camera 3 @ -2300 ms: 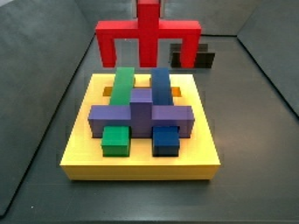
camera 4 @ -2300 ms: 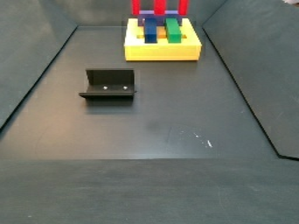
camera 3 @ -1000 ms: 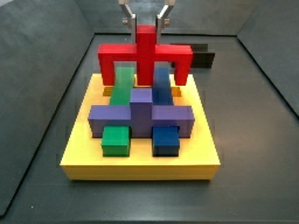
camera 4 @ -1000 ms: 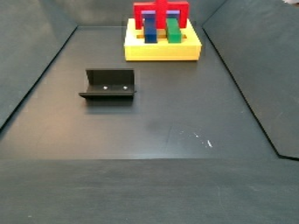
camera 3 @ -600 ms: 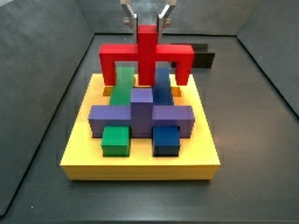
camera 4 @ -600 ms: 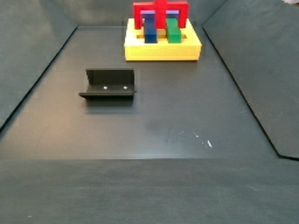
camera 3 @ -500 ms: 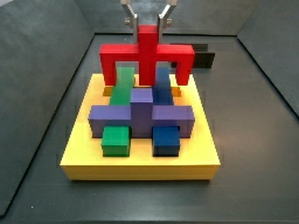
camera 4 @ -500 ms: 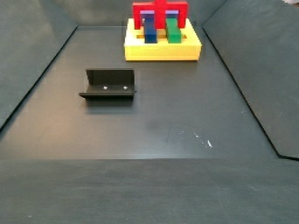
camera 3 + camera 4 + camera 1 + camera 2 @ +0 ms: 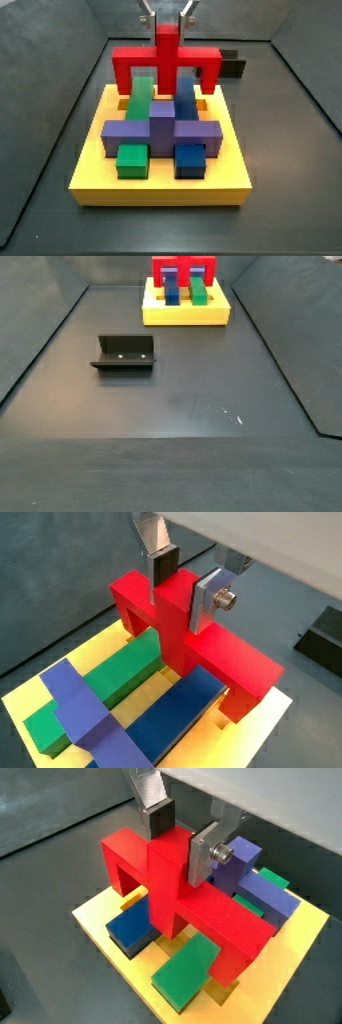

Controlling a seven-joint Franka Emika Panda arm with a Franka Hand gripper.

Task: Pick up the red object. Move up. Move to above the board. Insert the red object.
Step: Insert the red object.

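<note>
The red object (image 9: 166,58) stands upright over the far end of the yellow board (image 9: 160,190). Its two legs straddle the far ends of the green (image 9: 140,95) and blue (image 9: 183,95) bars. I cannot tell whether the legs are seated in slots. The gripper (image 9: 166,18) is above it, shut on its central stem. In both wrist views the gripper (image 9: 185,587) (image 9: 181,840) has a pad on each side of the stem of the red object (image 9: 171,632) (image 9: 167,883). The red object (image 9: 183,271) and the board (image 9: 187,316) also show in a side view.
A purple cross block (image 9: 160,130), a long green bar (image 9: 131,158) and a long blue bar (image 9: 191,160) sit on the board. The fixture (image 9: 124,353) stands on the grey floor, apart from the board. Grey walls enclose the floor.
Since the earliest frames the gripper has lowered the red object toward the board's far end. In the last half second the object and fingers sit slightly higher in the side view.
</note>
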